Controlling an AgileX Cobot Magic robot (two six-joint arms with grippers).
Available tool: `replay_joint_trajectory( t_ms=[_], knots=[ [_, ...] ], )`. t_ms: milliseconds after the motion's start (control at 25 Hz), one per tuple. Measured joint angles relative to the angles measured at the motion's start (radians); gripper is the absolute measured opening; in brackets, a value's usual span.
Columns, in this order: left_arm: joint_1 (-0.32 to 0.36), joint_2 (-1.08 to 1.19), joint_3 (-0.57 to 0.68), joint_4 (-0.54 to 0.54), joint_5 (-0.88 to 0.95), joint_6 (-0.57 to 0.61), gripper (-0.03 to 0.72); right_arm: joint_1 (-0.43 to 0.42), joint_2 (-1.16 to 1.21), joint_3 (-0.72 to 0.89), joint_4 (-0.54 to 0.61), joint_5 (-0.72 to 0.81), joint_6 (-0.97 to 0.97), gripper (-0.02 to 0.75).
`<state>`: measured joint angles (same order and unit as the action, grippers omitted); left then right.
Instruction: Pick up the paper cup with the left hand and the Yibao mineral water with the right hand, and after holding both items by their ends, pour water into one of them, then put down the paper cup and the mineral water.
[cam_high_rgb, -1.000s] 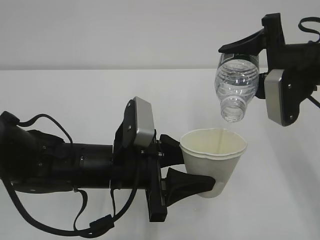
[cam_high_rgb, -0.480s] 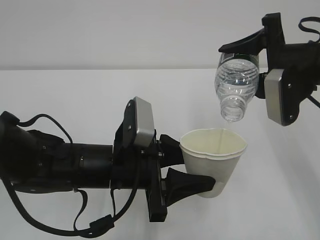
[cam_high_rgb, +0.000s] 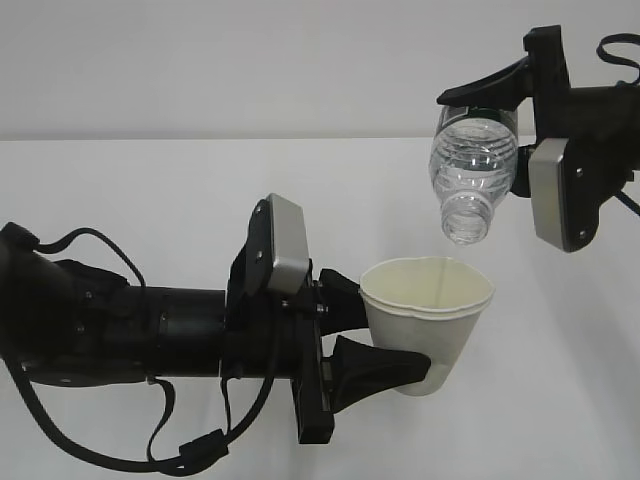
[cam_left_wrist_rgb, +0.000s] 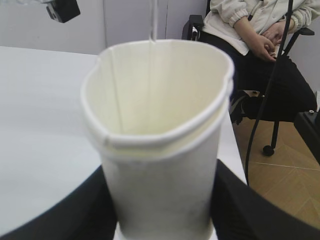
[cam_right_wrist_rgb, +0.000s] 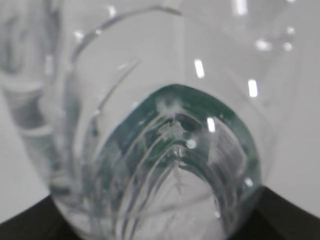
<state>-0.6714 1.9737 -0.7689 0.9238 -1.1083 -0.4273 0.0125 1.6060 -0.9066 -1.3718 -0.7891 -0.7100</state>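
The white paper cup (cam_high_rgb: 430, 320) is held upright above the table, my left gripper (cam_high_rgb: 385, 350) shut on its lower wall. In the left wrist view the paper cup (cam_left_wrist_rgb: 160, 150) fills the frame, a black finger on each side of its base, and a thin stream of water (cam_left_wrist_rgb: 153, 20) falls into its mouth. The Yibao mineral water (cam_high_rgb: 472, 175) hangs neck-down just above the cup's rim, my right gripper (cam_high_rgb: 505, 125) shut on its upper, base end. The right wrist view shows only the clear ribbed bottle (cam_right_wrist_rgb: 165, 150) with its green label, very close.
The white table (cam_high_rgb: 150, 190) runs under both arms. Beyond its edge, in the left wrist view, a seated person (cam_left_wrist_rgb: 260, 45) on a wheeled chair sits at the right over a wooden floor (cam_left_wrist_rgb: 280, 185).
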Motion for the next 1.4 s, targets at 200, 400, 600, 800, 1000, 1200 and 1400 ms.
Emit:
replay_joint_trajectory(
  t_ms=[200,400,600,800,1000,1200,1400],
  knots=[
    [0.0,0.0,0.0,0.0,0.002,0.0,0.397,0.0,0.0,0.0,0.0,-0.002,-0.002,0.489],
    [0.0,0.0,0.0,0.0,0.002,0.0,0.397,0.0,0.0,0.0,0.0,-0.006,-0.002,0.489],
    [0.0,0.0,0.0,0.0,0.002,0.0,0.397,0.0,0.0,0.0,0.0,-0.006,-0.002,0.489],
    [0.0,0.0,0.0,0.0,0.002,0.0,0.397,0.0,0.0,0.0,0.0,-0.009,-0.01,0.489],
    [0.0,0.0,0.0,0.0,0.002,0.0,0.397,0.0,0.0,0.0,0.0,-0.012,-0.012,0.489],
    [0.0,0.0,0.0,0.0,0.002,0.0,0.397,0.0,0.0,0.0,0.0,-0.012,-0.012,0.489],
    [0.0,0.0,0.0,0.0,0.002,0.0,0.396,0.0,0.0,0.0,0.0,-0.012,-0.012,0.489]
  ],
)
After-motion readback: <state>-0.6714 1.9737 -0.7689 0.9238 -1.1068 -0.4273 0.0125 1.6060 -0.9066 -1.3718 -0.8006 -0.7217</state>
